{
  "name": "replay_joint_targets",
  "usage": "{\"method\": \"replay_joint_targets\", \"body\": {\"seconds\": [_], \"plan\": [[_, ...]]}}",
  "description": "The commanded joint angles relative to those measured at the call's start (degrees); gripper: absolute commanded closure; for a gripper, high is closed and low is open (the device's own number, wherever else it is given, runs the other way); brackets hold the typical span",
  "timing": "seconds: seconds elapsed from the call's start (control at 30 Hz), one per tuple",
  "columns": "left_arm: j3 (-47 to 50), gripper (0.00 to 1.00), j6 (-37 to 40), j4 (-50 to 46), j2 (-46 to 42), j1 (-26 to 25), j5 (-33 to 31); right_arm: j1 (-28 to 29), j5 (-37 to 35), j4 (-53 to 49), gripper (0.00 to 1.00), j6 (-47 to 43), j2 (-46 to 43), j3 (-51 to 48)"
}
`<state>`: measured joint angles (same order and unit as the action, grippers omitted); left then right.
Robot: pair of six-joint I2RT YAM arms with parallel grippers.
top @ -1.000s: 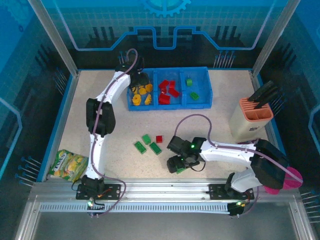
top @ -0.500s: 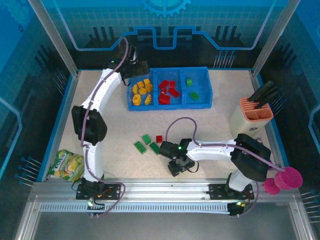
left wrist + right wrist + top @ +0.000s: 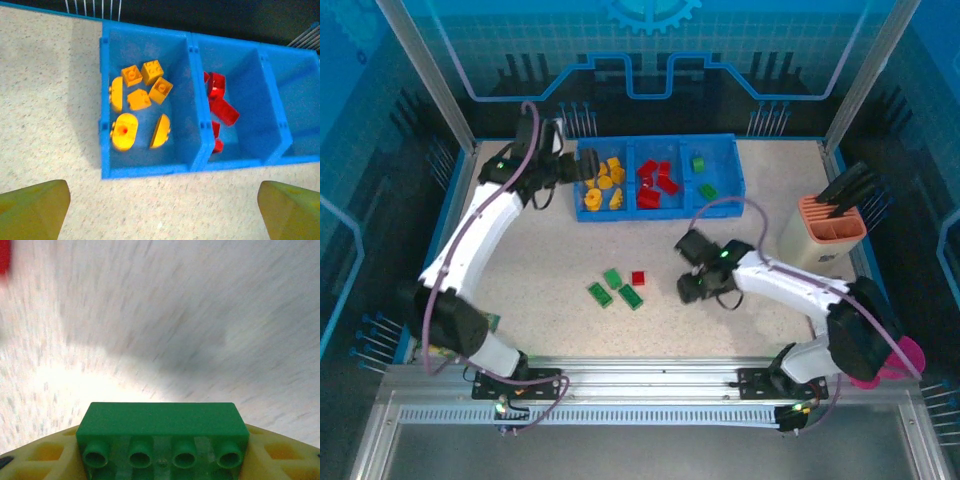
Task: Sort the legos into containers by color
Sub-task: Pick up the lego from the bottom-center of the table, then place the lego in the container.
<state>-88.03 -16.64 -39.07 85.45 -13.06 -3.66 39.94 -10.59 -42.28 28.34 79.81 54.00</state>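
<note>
A speckled beige tabletop point(image 3: 560, 250) sits inside a blue-walled enclosure with an aluminium frame. The right end effector point(image 3: 692, 284) hangs over the middle of the surface, clamped on a green brick point(image 3: 162, 427) whose row of four studs faces the wrist camera. Just to its left lie one loose red brick point(image 3: 638, 278) and three loose green bricks point(image 3: 613, 277), close together. The left end effector point(image 3: 162, 215) is spread wide with nothing between its yellow fingertips point(image 3: 32, 210). It hovers at the left end of the blue tray point(image 3: 660, 140), which stands at the far side of the tabletop. The tray's left compartment holds the yellow-orange bricks point(image 3: 137, 95), the middle one the red bricks point(image 3: 220, 107), and the right one two green bricks point(image 3: 703, 176). At the right edge stand a salmon holder point(image 3: 825, 235) with black tools and, nearer the arm bases, a pink cup point(image 3: 900, 358).
</note>
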Motion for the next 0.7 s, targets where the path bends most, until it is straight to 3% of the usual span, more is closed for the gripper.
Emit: {"method": "replay_joint_targets", "body": {"seconds": [0.0, 0.1, 0.27, 0.67], "plan": [[7.4, 0.02, 3.8, 1.44, -4.77, 0.58, -0.6, -7.6, -2.23, 3.36, 0.54, -9.7, -0.29, 7.04], [10.04, 0.02, 5.43, -2.33, -6.96, 0.58, -2.64, -13.73, -5.52, 4.99, 0.54, -15.68, 5.25, 14.91], [12.37, 0.01, 6.83, -4.18, -10.3, 0.67, -2.74, -21.58, -3.62, 8.71, 0.55, -19.63, 16.7, 27.13], [11.71, 0.01, 7.76, -7.1, -11.05, 0.67, -1.28, -27.96, 3.24, 2.48, 0.57, -19.83, 47.32, 63.01]]}}
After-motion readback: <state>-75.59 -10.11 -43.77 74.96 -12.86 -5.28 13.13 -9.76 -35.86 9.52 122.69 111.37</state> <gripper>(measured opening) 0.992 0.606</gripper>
